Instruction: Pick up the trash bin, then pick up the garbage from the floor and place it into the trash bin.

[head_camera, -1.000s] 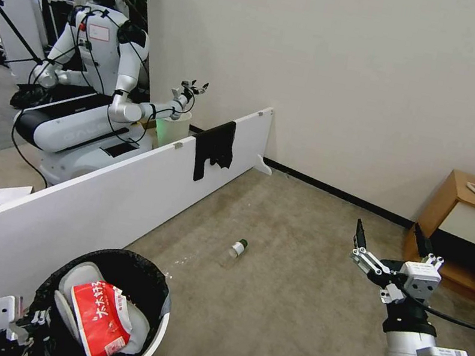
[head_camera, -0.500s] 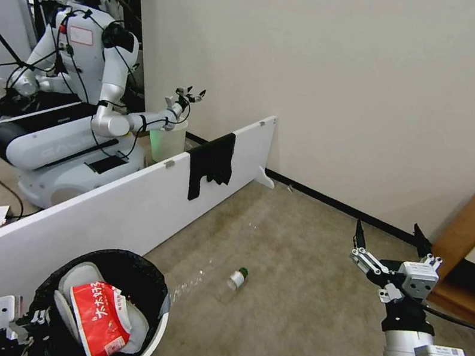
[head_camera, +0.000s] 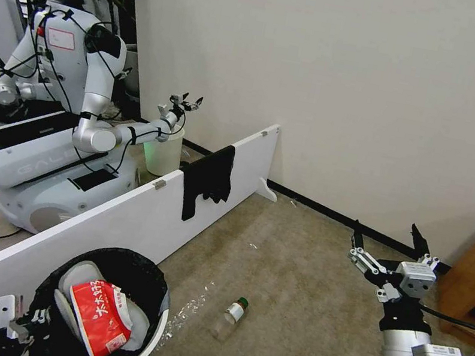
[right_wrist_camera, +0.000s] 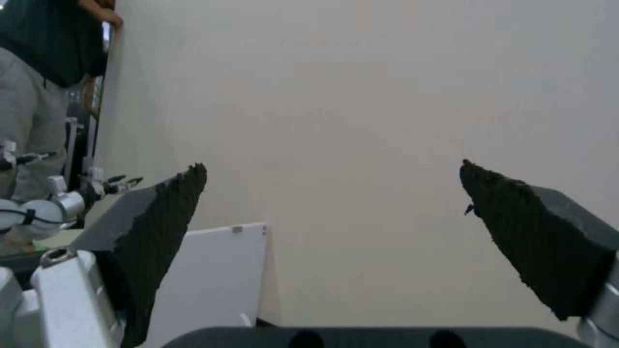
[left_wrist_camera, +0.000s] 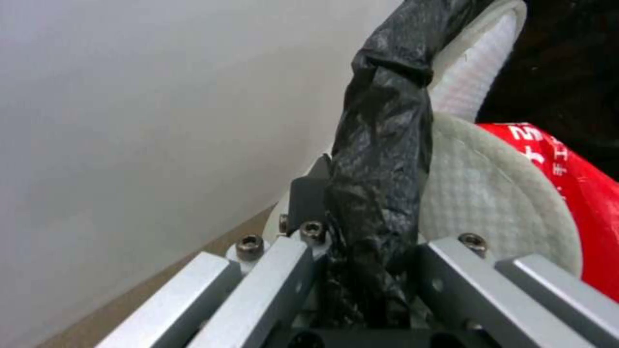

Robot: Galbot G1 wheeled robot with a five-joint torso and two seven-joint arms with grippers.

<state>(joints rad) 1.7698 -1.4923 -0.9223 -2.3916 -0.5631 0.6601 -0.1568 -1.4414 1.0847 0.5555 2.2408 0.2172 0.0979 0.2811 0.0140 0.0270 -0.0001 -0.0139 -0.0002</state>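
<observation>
Carpeted floor lay around your trash bin [head_camera: 148, 333], clamped at its bagged rim by the left gripper [left_wrist_camera: 361, 251]; the bottle [head_camera: 230, 313] lay just beside it, the right gripper [head_camera: 387, 242] hung wide open and empty beyond, so the liner could have slipped.

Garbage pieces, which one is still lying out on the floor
The small green-capped bottle, lying on its side on the carpet. The red snack packet and white slippers already sit inside the trash bin, which the left pincer grips.
</observation>
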